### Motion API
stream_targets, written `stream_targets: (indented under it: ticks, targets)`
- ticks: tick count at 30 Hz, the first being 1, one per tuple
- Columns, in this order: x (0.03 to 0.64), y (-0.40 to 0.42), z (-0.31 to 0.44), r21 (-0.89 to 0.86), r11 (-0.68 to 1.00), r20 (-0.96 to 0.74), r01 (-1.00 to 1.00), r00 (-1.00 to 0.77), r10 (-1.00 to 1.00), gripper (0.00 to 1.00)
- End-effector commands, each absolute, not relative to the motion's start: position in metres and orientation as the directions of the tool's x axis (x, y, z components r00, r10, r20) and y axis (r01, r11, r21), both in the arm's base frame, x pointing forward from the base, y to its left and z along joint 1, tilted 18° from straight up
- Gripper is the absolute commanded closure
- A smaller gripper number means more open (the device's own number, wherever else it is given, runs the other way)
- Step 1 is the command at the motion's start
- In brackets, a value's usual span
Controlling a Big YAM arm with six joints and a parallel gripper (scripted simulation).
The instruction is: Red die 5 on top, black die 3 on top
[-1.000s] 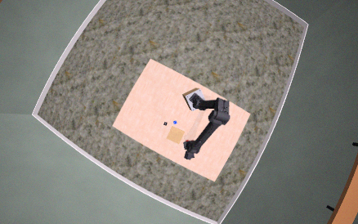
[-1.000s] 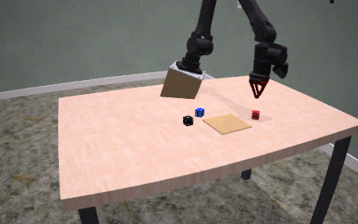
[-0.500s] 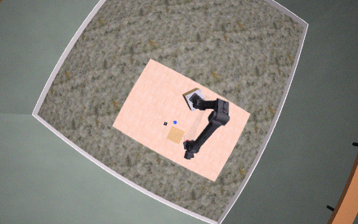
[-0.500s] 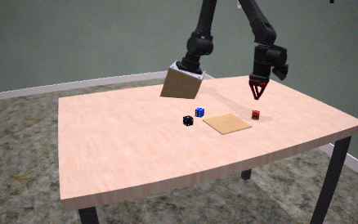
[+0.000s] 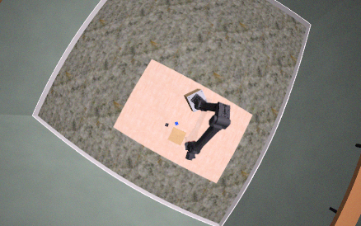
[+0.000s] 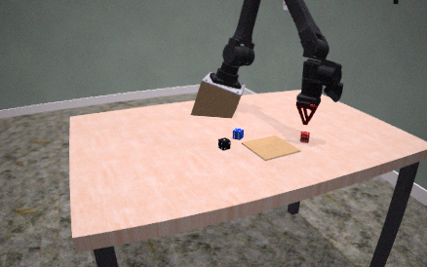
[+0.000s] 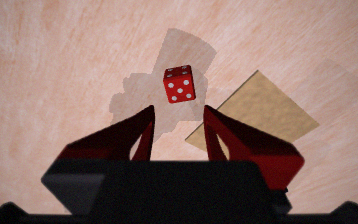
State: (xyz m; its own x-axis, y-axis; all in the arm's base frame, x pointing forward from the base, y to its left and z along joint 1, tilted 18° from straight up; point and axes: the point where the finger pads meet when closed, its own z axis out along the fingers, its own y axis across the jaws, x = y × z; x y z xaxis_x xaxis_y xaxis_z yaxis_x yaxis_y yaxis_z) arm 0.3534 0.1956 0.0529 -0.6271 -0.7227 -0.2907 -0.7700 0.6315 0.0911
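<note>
Fingers of the gripper [image 7: 179, 116] stand half-spread and empty above the red die [image 7: 179, 84], which sits on bare table [image 6: 146, 185] off the mat [image 7: 260, 112] at four o'clock; a skewed descent could tumble it.

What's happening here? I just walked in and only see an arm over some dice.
A single robot arm hangs its gripper above the red die, which lies on the table just beside the tan mat, not on it. The fingers are partly closed and hold nothing. The black die and blue die sit on the table on the mat's other side. No die is on the mat yet.
</note>
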Motion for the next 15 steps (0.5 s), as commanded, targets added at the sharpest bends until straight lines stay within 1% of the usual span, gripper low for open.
stream_targets:
  ticks: [1,11,15]
  targets:
    - [0.357,0.203,0.049,0.084,0.63,-0.304,-0.772,-0.622,-0.721,0.56]
    - [0.358,0.208,0.034,0.085,0.63,-0.303,-0.772,-0.622,-0.722,0.56]
    - [0.363,0.21,0.04,0.075,0.627,-0.32,-0.776,-0.614,-0.721,0.56]
